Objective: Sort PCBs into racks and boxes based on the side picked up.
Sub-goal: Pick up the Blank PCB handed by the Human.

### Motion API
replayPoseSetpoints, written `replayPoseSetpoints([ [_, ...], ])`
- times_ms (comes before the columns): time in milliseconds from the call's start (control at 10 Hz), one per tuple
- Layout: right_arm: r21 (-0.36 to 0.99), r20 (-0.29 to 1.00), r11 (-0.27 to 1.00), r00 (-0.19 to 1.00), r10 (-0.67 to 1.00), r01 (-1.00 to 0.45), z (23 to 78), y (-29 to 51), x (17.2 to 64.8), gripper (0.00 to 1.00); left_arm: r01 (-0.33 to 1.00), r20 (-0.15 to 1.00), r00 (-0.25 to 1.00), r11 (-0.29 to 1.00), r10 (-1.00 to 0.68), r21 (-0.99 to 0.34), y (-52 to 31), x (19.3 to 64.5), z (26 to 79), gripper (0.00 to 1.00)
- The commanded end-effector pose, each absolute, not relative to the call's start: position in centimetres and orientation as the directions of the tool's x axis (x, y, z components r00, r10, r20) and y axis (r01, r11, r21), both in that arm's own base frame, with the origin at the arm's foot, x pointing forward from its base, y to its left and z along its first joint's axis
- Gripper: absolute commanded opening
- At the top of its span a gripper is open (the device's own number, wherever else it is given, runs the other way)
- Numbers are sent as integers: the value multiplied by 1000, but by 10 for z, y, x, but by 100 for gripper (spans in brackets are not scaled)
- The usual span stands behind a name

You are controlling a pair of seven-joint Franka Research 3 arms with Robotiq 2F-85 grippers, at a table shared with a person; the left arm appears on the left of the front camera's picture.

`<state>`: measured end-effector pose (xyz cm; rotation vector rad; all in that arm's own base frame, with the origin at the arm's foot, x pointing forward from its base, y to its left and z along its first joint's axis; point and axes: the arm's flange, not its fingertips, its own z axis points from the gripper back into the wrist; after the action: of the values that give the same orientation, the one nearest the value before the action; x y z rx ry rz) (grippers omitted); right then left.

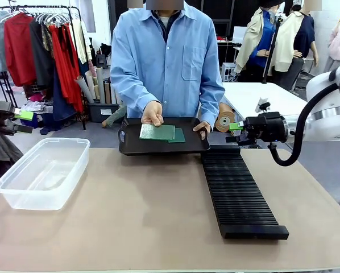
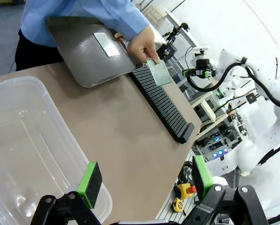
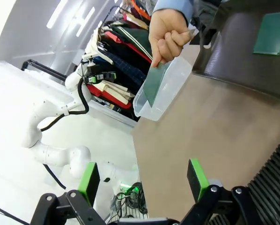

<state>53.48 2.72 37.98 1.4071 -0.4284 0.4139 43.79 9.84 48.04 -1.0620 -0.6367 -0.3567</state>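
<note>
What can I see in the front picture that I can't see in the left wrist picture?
Front view: a rail of hanging clothes, and the person's other hand at the tray's edge. Left wrist view: a yellow box with a red button below the table edge. Both: the clear tub, the black tray, the long slotted rack, one circuit board lying on the tray, and a hand holding a second circuit board.
</note>
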Motion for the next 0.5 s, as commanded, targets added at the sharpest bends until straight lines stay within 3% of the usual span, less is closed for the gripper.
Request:
replayPoseSetpoints([
  [0, 884, 465, 64, 885, -19, -463, 372, 41, 560, 100, 562, 642, 766, 451, 31, -693, 99, 437, 481, 100],
  [400, 909, 418, 39, 906, -61, -416, 356, 79, 582, 100, 562, 642, 766, 451, 31, -693, 99, 437, 481, 100],
])
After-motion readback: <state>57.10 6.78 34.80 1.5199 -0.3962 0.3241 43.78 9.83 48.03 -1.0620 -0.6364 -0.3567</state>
